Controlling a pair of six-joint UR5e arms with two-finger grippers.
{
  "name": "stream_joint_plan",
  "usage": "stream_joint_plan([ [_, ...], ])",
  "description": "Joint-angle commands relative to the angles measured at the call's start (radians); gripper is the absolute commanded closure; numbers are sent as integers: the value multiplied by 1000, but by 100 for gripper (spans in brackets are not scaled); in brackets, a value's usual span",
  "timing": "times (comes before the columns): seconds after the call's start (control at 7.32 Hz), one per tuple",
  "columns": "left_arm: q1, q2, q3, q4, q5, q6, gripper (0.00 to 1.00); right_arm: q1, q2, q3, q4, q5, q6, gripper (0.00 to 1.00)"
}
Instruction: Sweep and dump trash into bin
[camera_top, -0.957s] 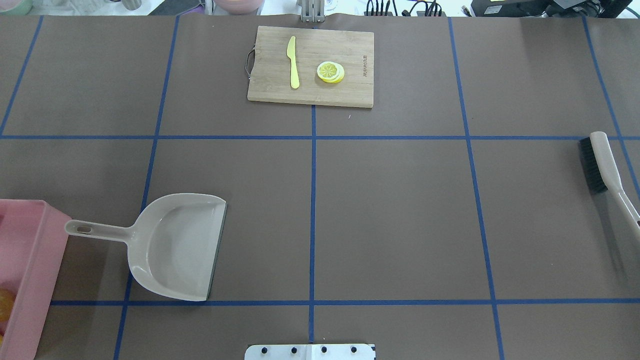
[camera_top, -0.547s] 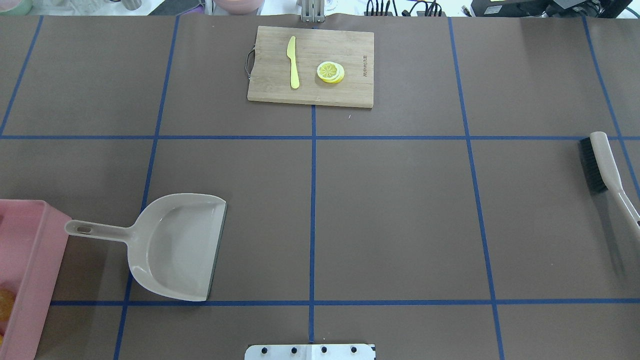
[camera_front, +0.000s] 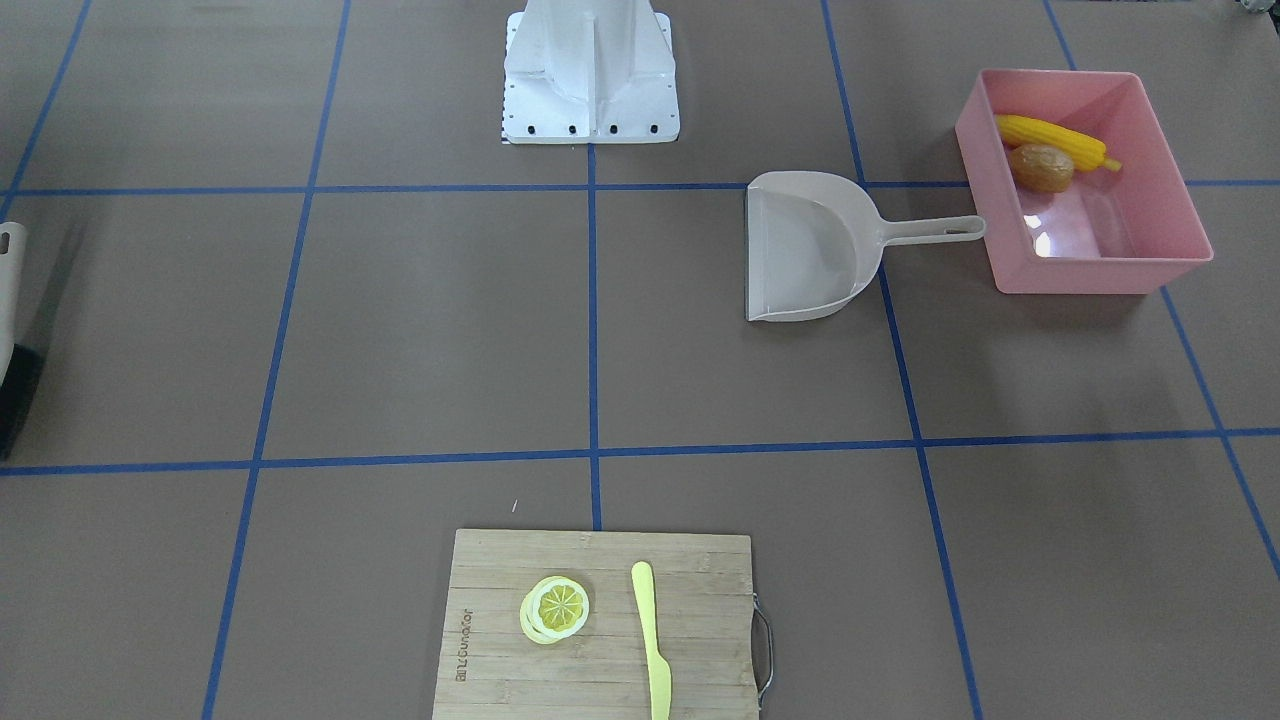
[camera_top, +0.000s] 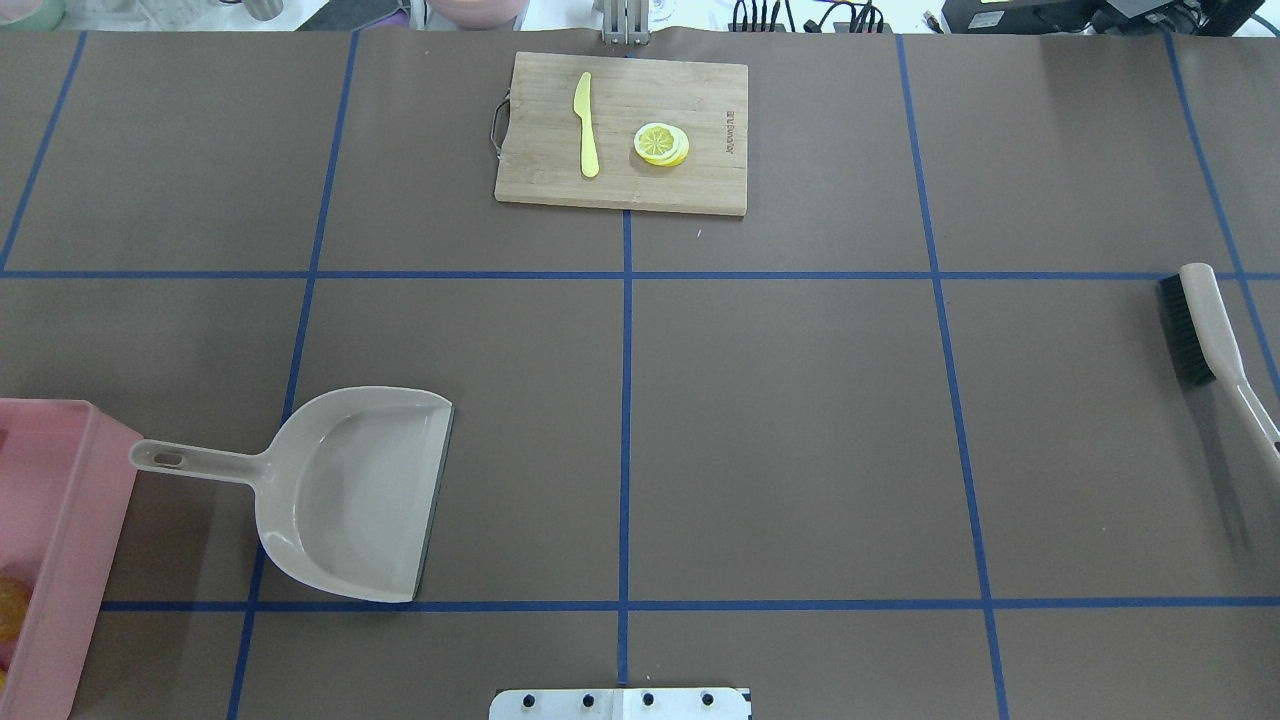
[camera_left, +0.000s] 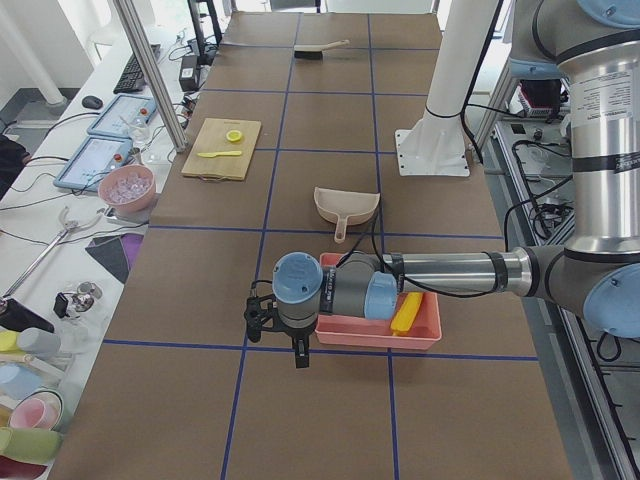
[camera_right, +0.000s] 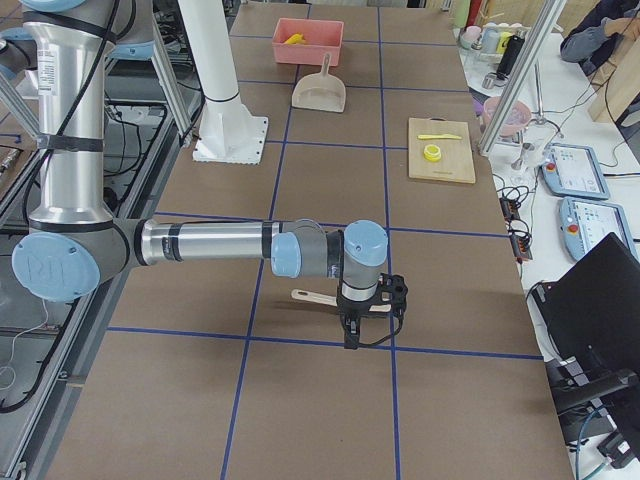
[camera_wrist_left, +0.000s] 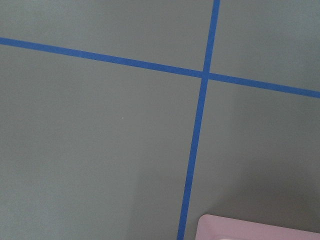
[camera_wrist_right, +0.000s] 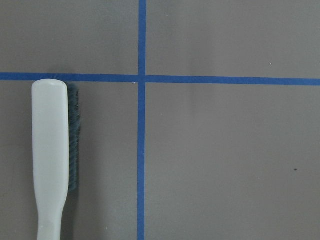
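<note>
The pink bin (camera_front: 1100, 275) stands at the table's left end; it also shows in the overhead view (camera_top: 70, 520), the exterior left view (camera_left: 375, 332) and the exterior right view (camera_right: 308, 28). In it lie the yellow corn cob (camera_front: 1055, 142) and the brown potato (camera_front: 1042, 167). The ginger root is hidden. The left gripper (camera_left: 297, 356) hangs over the table just outside the bin, seen only in the exterior left view, and it is open. The right gripper (camera_right: 350, 338) hangs beside the brush (camera_right: 318, 296); it is open too.
The beige dustpan (camera_top: 350, 495) lies next to the bin, handle toward it. The brush (camera_top: 1205, 335) lies at the table's right end. A wooden cutting board (camera_top: 700, 90) with a yellow knife (camera_top: 586, 125) and lemon slices (camera_top: 660, 143) sits at the far middle.
The yellow-orange piece in the bin at the overhead view's left edge has slipped slightly further out of sight. Nothing else has moved.
</note>
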Motion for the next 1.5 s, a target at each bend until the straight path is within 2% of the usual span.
stream_joint_plan([
  [0.0,0,3,4,1,-2,8,1,0,0,-1,0,0,0,0],
  [1.37,-2,17,6,1,-2,8,1,0,0,-1,0,0,0,0],
])
